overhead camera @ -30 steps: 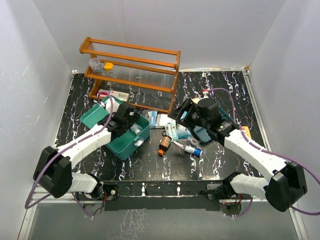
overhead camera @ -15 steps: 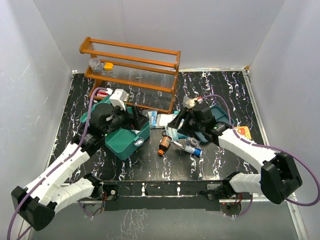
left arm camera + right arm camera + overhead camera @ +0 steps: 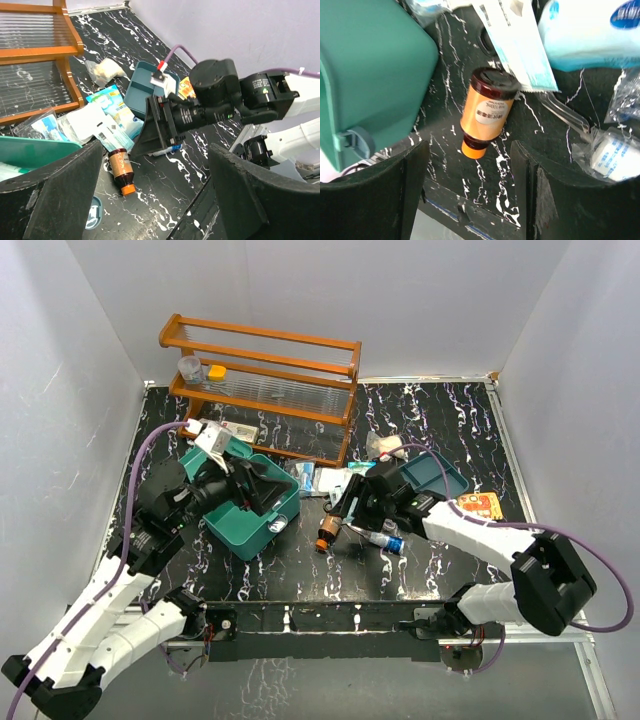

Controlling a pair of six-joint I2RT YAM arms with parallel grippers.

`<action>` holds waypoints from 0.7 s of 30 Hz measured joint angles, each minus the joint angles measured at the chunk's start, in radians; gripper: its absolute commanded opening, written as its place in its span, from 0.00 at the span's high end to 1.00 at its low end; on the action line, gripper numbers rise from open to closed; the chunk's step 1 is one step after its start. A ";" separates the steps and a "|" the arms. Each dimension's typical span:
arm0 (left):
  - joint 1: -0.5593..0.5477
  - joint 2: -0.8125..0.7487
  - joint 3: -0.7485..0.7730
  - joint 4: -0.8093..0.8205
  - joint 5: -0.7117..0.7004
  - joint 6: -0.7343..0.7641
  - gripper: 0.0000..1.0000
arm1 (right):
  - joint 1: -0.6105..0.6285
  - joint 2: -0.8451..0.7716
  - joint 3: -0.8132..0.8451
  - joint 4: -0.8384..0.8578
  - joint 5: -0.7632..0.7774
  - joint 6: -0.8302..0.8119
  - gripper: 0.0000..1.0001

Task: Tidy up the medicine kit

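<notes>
the left arm reaches up from the near left corner with its elbow bent. the left gripper [image 3: 258,487] hangs over the open medicine kit [image 3: 243,528], fingers spread wide with nothing between them. the kit, a teal-green box, sits left of centre on the black marbled table [image 3: 440,410], just in front of the wooden rack [image 3: 262,380]. the rack carries a clear jar [image 3: 189,367] and a yellow-lidded container [image 3: 216,372]. just right of the kit an amber bottle [image 3: 328,530] with an orange cap lies on its side, its dark base meeting a pile of pale sachets [image 3: 322,478]. the right arm stretches low from the near right corner. the right gripper [image 3: 343,504] hovers above the bottle, released, and the bottle shows in the gap between its fingers, not gripped. a blue-capped tube [image 3: 388,540] lies just beside the forearm. further right sits the darker teal compartment tray [image 3: 437,474], with an orange packet [image 3: 481,506] beside it.
</notes>
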 measured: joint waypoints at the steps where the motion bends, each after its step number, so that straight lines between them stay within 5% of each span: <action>1: 0.000 -0.006 0.000 -0.001 -0.008 -0.004 0.15 | 0.016 0.009 0.000 -0.008 0.013 0.008 0.37; 21: 0.000 -0.018 -0.053 0.047 -0.093 -0.086 0.14 | 0.105 0.187 0.000 0.040 0.103 0.101 0.41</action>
